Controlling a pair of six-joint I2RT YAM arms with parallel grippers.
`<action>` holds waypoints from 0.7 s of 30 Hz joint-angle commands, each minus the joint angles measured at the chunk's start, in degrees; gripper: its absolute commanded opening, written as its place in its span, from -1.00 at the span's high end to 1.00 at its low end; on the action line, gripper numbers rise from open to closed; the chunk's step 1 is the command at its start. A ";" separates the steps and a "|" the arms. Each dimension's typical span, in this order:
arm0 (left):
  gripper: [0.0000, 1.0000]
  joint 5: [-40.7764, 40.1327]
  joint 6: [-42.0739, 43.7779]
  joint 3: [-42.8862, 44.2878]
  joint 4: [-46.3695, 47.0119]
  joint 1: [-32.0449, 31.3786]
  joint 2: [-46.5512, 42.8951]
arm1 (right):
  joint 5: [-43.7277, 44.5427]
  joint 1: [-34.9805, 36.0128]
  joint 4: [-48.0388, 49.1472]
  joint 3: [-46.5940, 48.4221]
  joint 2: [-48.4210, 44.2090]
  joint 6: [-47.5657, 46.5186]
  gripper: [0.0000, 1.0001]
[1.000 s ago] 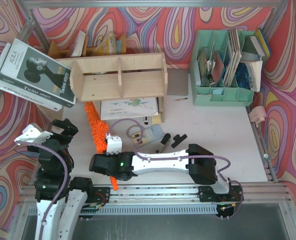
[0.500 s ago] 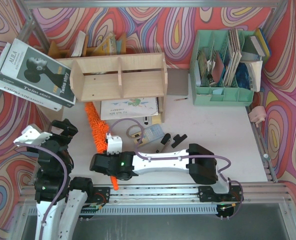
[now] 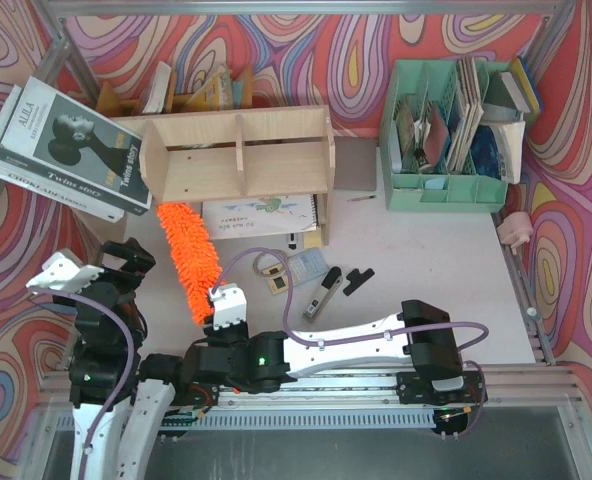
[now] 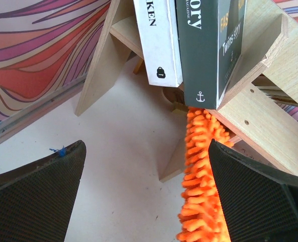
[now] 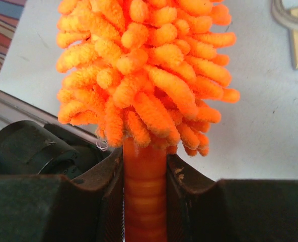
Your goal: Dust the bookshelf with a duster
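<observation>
The bookshelf (image 3: pixel 276 125) is a low plywood unit with two compartments at the back left. The orange fluffy duster (image 3: pixel 184 258) lies slanted in front of its left end, tip near the shelf's lower left corner. My right gripper (image 3: pixel 216 312) is shut on the duster's orange handle (image 5: pixel 145 201), just below the fluffy head (image 5: pixel 144 65). My left gripper (image 3: pixel 96 265) stands open to the left of the duster, touching nothing. In the left wrist view the duster (image 4: pixel 202 171) hangs just inside the right finger (image 4: pixel 259 196), below the bookshelf (image 4: pixel 259 116).
Large books (image 3: pixel 66 150) lean against the shelf's left end. A spiral notebook (image 3: pixel 261 215) lies under the shelf. A mint-green organiser (image 3: pixel 441 130) full of books stands back right. Black clips (image 3: pixel 356 282), a card (image 3: pixel 306 265) and a pink object (image 3: pixel 516 228) lie on the table.
The right arm has drawn back toward the near edge and swung the duster; its whole fluffy head now shows, farther left. The left arm has not moved.
</observation>
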 commanded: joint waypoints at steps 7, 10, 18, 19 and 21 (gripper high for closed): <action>-0.97 0.01 -0.10 -0.36 0.71 0.24 -0.58 | 12.67 2.31 12.19 -3.60 -4.44 -10.29 1.00; -0.97 -0.05 -0.10 -0.41 0.67 0.27 -0.58 | 10.77 2.06 10.43 -2.49 -3.50 -11.35 1.00; -0.97 -0.30 -0.10 -0.42 0.58 0.23 -0.58 | -5.20 -2.69 9.08 -1.68 -3.00 -17.34 1.00; -0.97 -0.27 -0.10 -0.42 0.64 0.23 -0.58 | -5.44 -2.70 9.42 -1.66 -3.19 -18.97 1.00; -0.97 -0.41 -0.17 -0.42 0.58 0.25 -0.60 | -6.51 -2.70 10.91 -1.97 -3.67 -21.62 1.00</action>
